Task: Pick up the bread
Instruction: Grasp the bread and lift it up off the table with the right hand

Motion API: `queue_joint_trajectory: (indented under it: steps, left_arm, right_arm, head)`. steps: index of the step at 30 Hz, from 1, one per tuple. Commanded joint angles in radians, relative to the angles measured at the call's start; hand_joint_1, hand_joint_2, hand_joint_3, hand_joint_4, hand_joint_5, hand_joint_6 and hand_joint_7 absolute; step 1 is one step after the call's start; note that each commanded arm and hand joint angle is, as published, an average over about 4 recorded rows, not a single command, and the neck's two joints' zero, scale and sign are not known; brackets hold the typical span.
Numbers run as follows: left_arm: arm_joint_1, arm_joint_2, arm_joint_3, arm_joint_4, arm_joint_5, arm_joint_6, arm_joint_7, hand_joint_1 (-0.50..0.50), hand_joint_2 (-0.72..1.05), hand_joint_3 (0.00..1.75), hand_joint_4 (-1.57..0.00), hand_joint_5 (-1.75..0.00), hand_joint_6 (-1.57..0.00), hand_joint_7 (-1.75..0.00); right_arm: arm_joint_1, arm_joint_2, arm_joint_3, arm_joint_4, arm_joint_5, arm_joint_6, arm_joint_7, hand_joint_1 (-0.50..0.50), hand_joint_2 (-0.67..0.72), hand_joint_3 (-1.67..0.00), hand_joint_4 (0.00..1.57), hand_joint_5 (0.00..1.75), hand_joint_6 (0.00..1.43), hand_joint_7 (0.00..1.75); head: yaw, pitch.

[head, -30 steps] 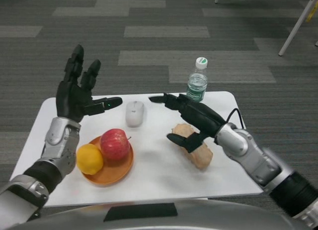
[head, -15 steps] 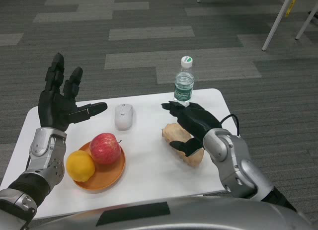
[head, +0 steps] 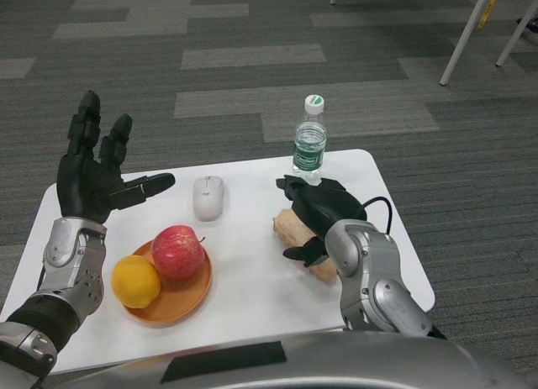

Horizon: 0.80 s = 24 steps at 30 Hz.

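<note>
Apple (head: 176,250), probably orange (head: 135,281), plate (head: 187,298), mouse (head: 208,197), bottle (head: 309,141)

The robot's left hand (head: 94,181) is raised, palm inward, fingers spread and holding nothing, while its right hand (head: 319,211) curls downward, forearm bent steeply inward from the lower right.

White table (head: 252,297) in front of me. On it: bottle (head: 309,139) upright at 12 o'clock edge, mouse (head: 208,197) at 11, orange plate (head: 178,301) at 8, bread (head: 296,228) at 3.
</note>
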Motion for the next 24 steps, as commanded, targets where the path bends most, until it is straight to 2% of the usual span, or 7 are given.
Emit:
queue_joint_trajectory:
  steps: [1,4,8,13,16,20,24]
  left_arm:
    - [-0.013,0.015,-0.004,0.004,-0.005,-0.010,-0.001,0.50,0.43,0.04,0.00,-0.36,0.00,0.00]
    - [-0.017,0.014,-0.009,0.006,-0.008,-0.011,-0.001,0.50,0.45,0.04,0.00,-0.31,0.00,0.00]
    - [-0.021,0.014,-0.019,0.011,-0.013,-0.011,-0.001,0.50,0.43,0.00,0.00,-0.41,0.00,0.00]
    - [-0.022,0.012,-0.024,0.012,-0.014,-0.011,-0.001,0.50,0.43,0.04,0.00,-0.41,0.00,0.00]
    - [-0.022,0.007,-0.024,0.013,-0.014,-0.011,-0.001,0.50,0.43,0.02,0.00,-0.33,0.00,0.00]
    - [-0.022,0.003,-0.025,0.013,-0.014,-0.011,-0.001,0.50,0.43,0.00,0.00,-0.38,0.00,0.00]
    - [-0.022,0.002,-0.026,0.013,-0.014,-0.011,-0.001,0.50,0.43,0.02,0.00,-0.38,0.00,0.00]
  right_arm:
    - [-0.010,0.009,-0.006,-0.008,-0.014,0.013,0.011,-0.42,-0.54,-0.56,0.00,0.78,0.00,0.28]
    - [-0.010,0.016,-0.026,0.016,-0.017,0.012,0.011,-0.42,-0.54,-0.56,0.00,0.78,0.00,0.28]
    - [-0.012,0.021,-0.062,0.073,-0.029,0.006,0.011,-0.42,-0.54,-0.56,0.00,0.78,0.00,0.28]
    - [-0.026,0.025,-0.090,0.141,-0.043,-0.001,0.011,-0.42,-0.54,-0.50,0.00,0.78,0.00,0.28]
    - [-0.029,0.028,-0.104,0.189,-0.043,-0.008,0.011,-0.42,-0.53,-0.48,0.00,0.78,0.00,0.28]
    - [-0.029,0.032,-0.109,0.234,-0.042,-0.016,0.011,-0.42,-0.54,-0.46,0.00,0.78,0.00,0.28]
    - [-0.033,0.040,-0.108,0.252,-0.039,-0.021,0.011,-0.42,-0.48,-0.40,0.00,0.78,0.00,0.28]
  head:
    - [0.002,-0.005]
    - [-0.003,-0.007]
    - [0.000,-0.012]
    - [0.000,-0.014]
    - [0.006,-0.016]
    - [0.006,-0.017]
    - [0.007,-0.018]
